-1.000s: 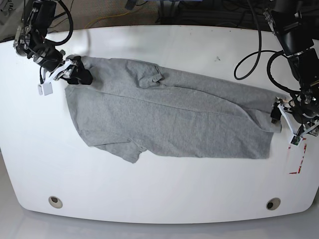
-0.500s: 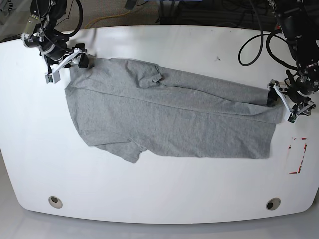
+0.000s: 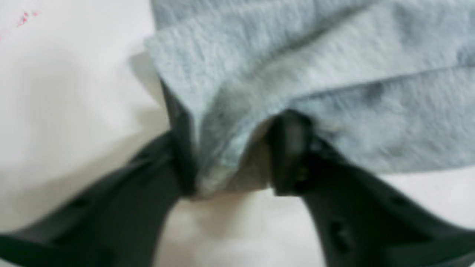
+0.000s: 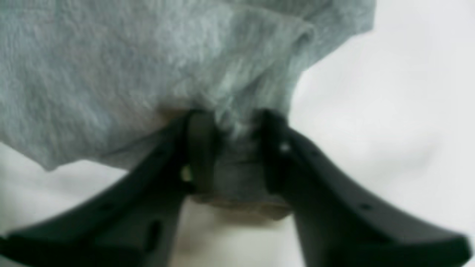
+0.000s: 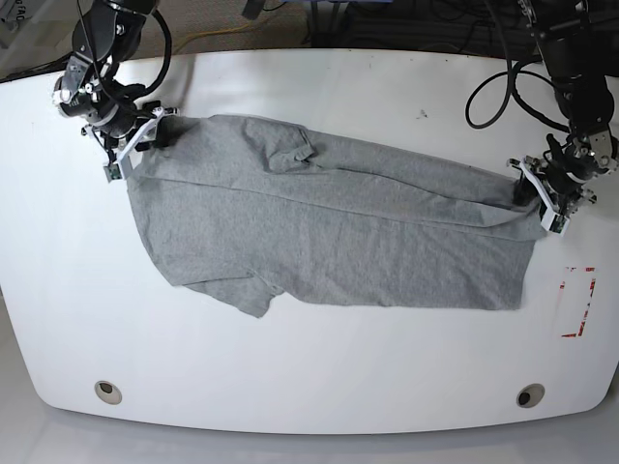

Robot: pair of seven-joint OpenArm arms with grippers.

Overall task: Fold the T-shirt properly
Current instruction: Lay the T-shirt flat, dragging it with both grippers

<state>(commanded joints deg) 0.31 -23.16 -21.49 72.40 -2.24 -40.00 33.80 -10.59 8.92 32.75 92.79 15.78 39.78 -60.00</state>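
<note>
The heather-grey T-shirt (image 5: 329,227) lies spread across the white table (image 5: 309,387), its hem at the right and its collar end at the left. My left gripper (image 5: 529,193) is at the shirt's far right corner, shut on a bunched fold of cloth (image 3: 230,148) between its black fingers (image 3: 289,155). My right gripper (image 5: 153,137) is at the far left corner. Its fingers (image 4: 200,148) are likewise shut on a gathered bit of the T-shirt (image 4: 237,122). A sleeve (image 5: 247,295) sticks out at the near left.
A red taped rectangle (image 5: 577,302) marks the table right of the hem. Two round holes (image 5: 108,391) (image 5: 530,395) sit near the front edge. Black cables (image 5: 498,92) loop over the table's back right.
Both grippers have shifted toward the far side of the table with the shirt corners in them. The left one also moved inward. The far edge of the shirt now lies straighter.
</note>
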